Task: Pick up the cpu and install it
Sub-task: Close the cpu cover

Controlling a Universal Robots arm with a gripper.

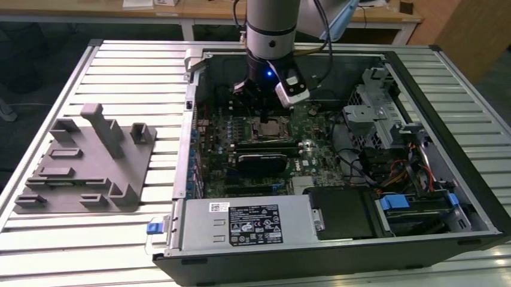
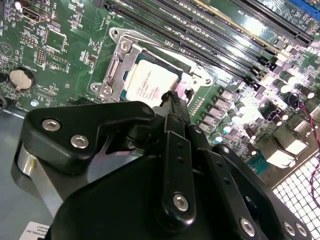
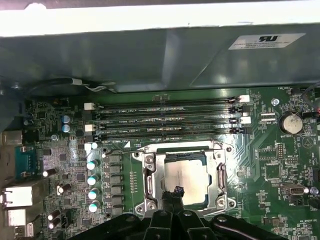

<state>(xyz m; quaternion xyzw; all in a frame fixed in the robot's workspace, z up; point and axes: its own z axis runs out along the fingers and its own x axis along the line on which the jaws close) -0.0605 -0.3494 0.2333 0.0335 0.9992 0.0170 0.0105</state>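
Cpu in motherboard socket; closed gripper at its edge.

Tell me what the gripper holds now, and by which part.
Nothing, it seems: the cpu lies flat in its socket, with the gripper at its edge.

Pale slatted metal counter, wooden desk on white legs behind it, dark floor, brown wood panel at the exterior view's right.

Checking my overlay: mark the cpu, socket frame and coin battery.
cpu [image 3: 187, 176], first wrist view, middle of metal top.
socket frame [image 3: 150, 182], first wrist view, side rail.
coin battery [image 3: 291, 123], first wrist view, its face.
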